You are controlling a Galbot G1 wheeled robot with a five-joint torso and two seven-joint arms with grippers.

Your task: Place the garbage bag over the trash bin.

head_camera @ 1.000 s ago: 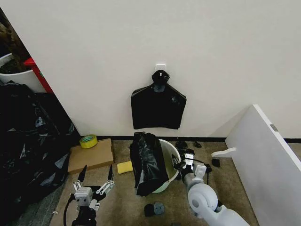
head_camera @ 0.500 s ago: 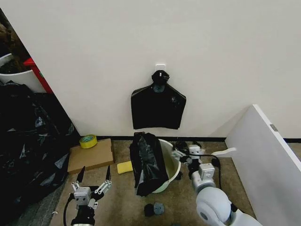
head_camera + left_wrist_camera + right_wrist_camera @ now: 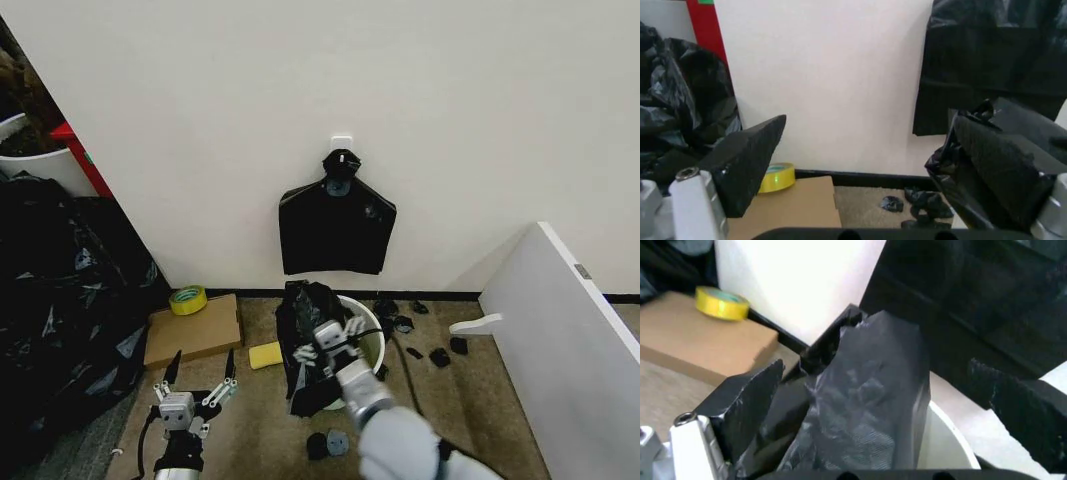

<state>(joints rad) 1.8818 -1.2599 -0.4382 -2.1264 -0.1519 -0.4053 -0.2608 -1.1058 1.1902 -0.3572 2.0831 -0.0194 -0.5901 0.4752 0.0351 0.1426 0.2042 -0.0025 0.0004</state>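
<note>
I'm looking at a plain white wall (image 3: 450, 110) over a brownish carpet floor (image 3: 260, 430), with a dark skirting strip along the foot of the wall. On the wall hangs a flat black bundle (image 3: 337, 225) from a white hook plate. At the floor's left edge there's a big heap of black plastic (image 3: 60, 300), and behind it a white tub (image 3: 40, 165) with a red part, both cut off by the frame. A cardboard sheet (image 3: 195, 328) lies near the wall with a roll of yellow tape (image 3: 187, 299) at its far corner, and a yellow sponge (image 3: 265, 355) sits just beside it. A white panel (image 3: 565, 340) leans in on the right.

The trash bin (image 3: 372, 345) stands close to the wall, below the bundle; I only see its right rim and part of the inside. The garbage bag (image 3: 305, 335) is draped over the bin's left side and hangs down to the carpet. How far it goes round the rim I can't tell.

My right gripper (image 3: 325, 350) is up against the bag, its fingers spread wide in the right wrist view with the bag (image 3: 867, 405) between them, not pinched. The arm hides the bin's near wall. My left gripper (image 3: 198, 385) hovers well above the carpet near the cardboard's front edge, fingers apart, holding nothing. Small dark scraps (image 3: 430, 352) lie right of the bin; I can't make out what they are.
</note>
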